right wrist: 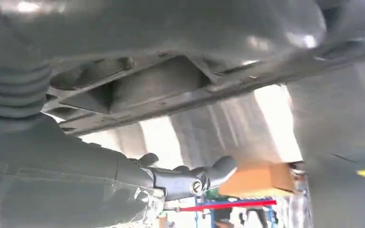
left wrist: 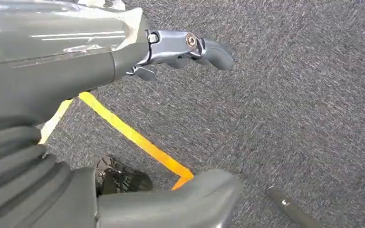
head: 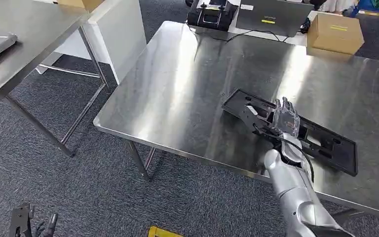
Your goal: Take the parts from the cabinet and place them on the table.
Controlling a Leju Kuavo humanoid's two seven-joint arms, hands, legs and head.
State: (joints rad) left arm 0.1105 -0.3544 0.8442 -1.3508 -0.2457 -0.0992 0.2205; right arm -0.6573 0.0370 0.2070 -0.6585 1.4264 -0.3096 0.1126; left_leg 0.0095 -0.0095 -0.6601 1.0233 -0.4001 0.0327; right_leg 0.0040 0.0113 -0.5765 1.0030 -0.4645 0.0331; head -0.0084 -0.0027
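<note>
Hanging low at the bottom left of the head view, the left hand points at the grey carpet, its fingers loosely apart and holding nothing; in its own wrist view a yellow floor line runs beneath it.

Further in, the silver right arm reaches up from the lower right edge, and the right hand lies on the black part, which rests flat on the worktop in the right half of the frame. The fingers look extended over the part, but whether they grip it or merely rest on it I cannot tell; the right wrist view sits too close under the part to settle it.

The part is a long, flat, matte black frame with rectangular cut-outs, rigid plastic by the look of it. The worktop is polished steel, slick and mirror-bright.

The risk, as I judge it: on so smooth a surface the light frame could skate if the hand drags away sideways, or lift with the hand if a finger is caught in a cut-out.

Farthest off, at the upper right, a cardboard box stands at the worktop's far edge.
</note>
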